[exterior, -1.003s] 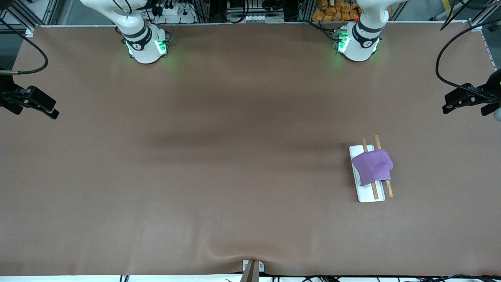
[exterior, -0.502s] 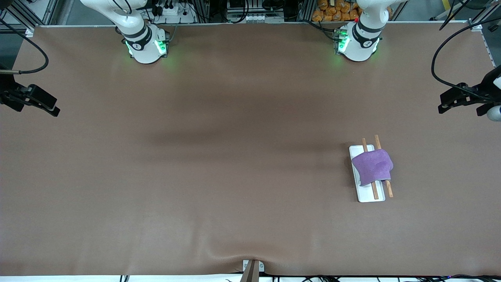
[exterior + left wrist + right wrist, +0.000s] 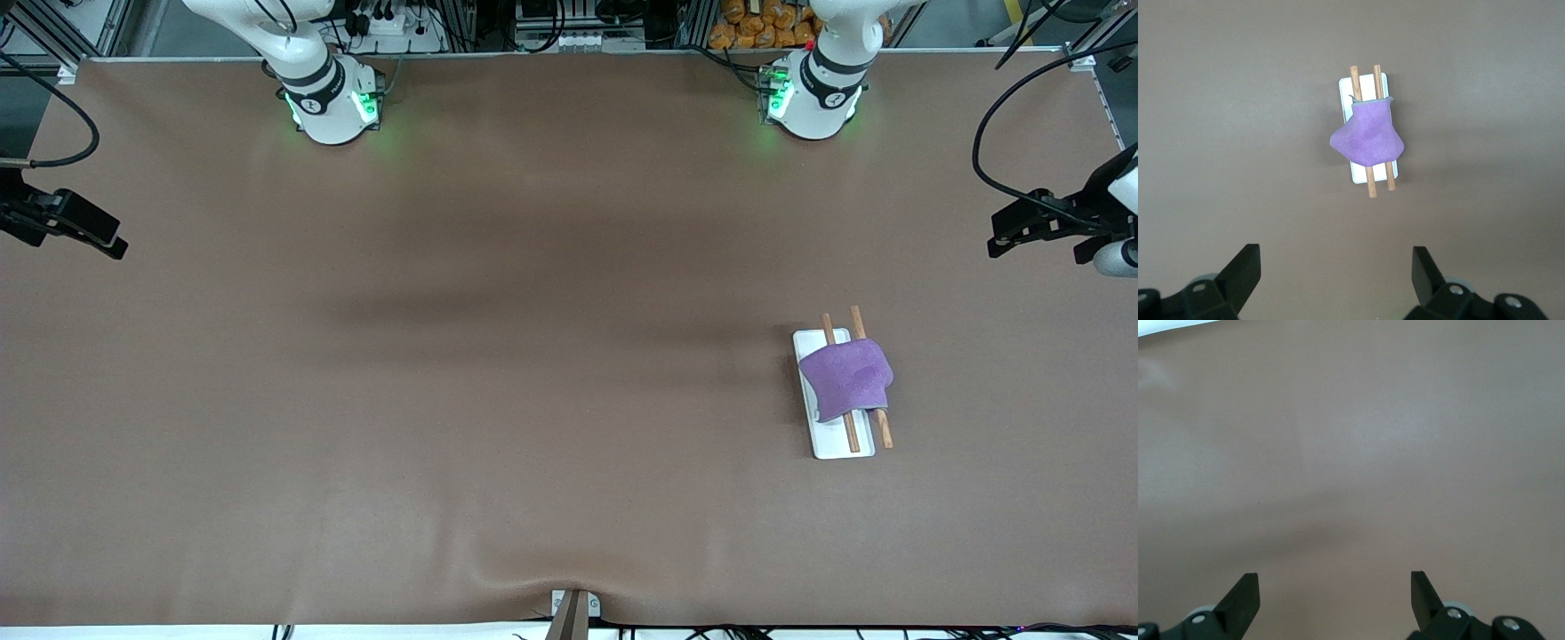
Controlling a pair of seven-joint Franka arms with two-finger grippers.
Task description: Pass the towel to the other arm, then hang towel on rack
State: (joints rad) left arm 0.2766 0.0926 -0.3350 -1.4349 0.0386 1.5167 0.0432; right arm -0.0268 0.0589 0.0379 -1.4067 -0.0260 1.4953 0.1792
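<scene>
The purple towel [image 3: 845, 378] hangs draped over the two wooden rods of the rack [image 3: 840, 444], which stands on the table toward the left arm's end. In the left wrist view the towel [image 3: 1368, 137] covers the middle of the rack [image 3: 1365, 88]; the rod ends and the white base show at both sides. My left gripper [image 3: 1003, 238] hovers high at the table's edge on its own arm's end, open and empty [image 3: 1336, 257]. My right gripper [image 3: 108, 244] hovers at the edge of its own arm's end, also open and empty [image 3: 1335, 583], over bare table.
The brown table cover [image 3: 533, 356] has a raised wrinkle at the front edge, by a small bracket [image 3: 573, 609]. Both robot bases [image 3: 333, 102] stand along the edge farthest from the camera. Black cables [image 3: 982, 151] hang near the left gripper.
The left gripper has drifted slightly inward over the table. The right gripper has shifted a little toward its table edge. The towel and rack have not moved.
</scene>
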